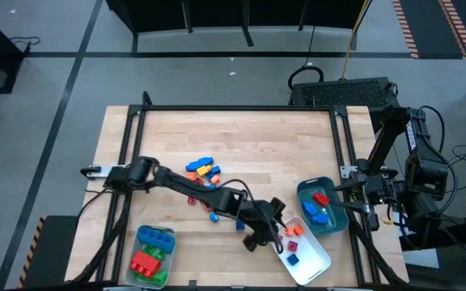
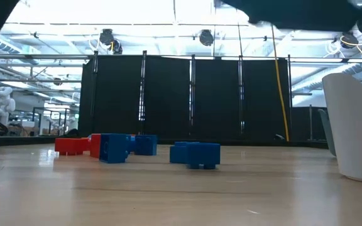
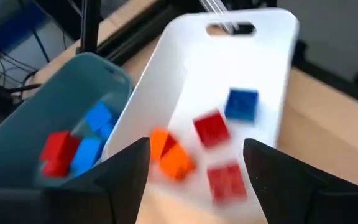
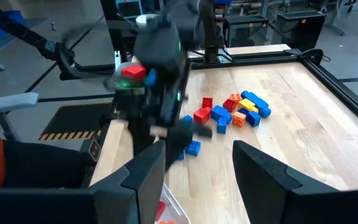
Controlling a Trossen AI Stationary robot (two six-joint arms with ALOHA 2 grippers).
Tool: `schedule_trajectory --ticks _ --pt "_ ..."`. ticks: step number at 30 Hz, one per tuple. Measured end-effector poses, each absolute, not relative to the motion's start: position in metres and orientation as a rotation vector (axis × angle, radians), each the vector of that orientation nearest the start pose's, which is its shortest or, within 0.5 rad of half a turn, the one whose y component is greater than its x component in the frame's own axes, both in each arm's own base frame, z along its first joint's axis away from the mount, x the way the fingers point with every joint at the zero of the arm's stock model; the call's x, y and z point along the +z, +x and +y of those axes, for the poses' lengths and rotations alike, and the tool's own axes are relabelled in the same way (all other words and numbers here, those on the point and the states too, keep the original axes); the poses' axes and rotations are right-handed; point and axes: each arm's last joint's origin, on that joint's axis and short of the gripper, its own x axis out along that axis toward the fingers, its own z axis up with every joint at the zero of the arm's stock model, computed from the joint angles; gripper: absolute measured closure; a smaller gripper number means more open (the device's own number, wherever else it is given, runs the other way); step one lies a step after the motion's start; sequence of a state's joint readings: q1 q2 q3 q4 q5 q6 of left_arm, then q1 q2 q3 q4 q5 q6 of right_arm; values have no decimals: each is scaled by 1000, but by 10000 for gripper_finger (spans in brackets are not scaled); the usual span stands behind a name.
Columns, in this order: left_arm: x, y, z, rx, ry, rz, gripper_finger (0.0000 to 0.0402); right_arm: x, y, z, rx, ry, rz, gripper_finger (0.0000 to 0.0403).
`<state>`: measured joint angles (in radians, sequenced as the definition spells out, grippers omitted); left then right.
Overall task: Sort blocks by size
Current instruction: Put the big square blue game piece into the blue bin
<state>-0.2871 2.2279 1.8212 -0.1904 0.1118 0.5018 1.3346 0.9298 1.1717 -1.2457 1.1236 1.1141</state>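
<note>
My left gripper (image 3: 197, 180) hangs open over the far end of the white tray (image 3: 229, 68), reaching in from the table's left (image 1: 272, 234). Below its spread fingers lie small blocks in the tray: an orange one (image 3: 171, 155), two red ones (image 3: 211, 129) (image 3: 225, 180) and a blue one (image 3: 241, 102). The lower red one is blurred, and I cannot tell whether it rests on the tray floor. Loose blocks (image 1: 203, 171) lie in a pile mid-table. My right gripper (image 4: 197, 168) waits open and high at the table's right edge (image 1: 362, 194).
A teal tray (image 1: 334, 222) beside the white one holds red and blue blocks (image 1: 319, 206). A pale tray (image 1: 154, 255) at the near left holds green, red and blue blocks. Stray blocks (image 1: 214, 216) lie near my left arm. A black frame (image 1: 241, 108) borders the table.
</note>
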Motion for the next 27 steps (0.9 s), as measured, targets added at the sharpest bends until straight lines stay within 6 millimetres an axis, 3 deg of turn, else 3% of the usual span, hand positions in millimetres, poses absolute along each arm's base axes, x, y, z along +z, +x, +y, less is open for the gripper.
schedule_trajectory --ticks 2,6,12,18,23,27 --pt "232 474 -143 -536 584 580 141 364 55 119 -12 154 377 232" --pt "238 447 -127 -464 593 867 141 364 56 120 -12 152 378 232" --pt "229 423 -71 -100 427 1198 141 364 56 121 -14 135 375 232" --pt "223 378 -29 115 365 1174 141 361 57 127 -18 111 380 232" --pt "233 319 1 383 320 1080 141 358 59 133 -22 92 390 232" --pt "230 277 18 472 206 1037 141 356 59 136 -18 56 394 232"
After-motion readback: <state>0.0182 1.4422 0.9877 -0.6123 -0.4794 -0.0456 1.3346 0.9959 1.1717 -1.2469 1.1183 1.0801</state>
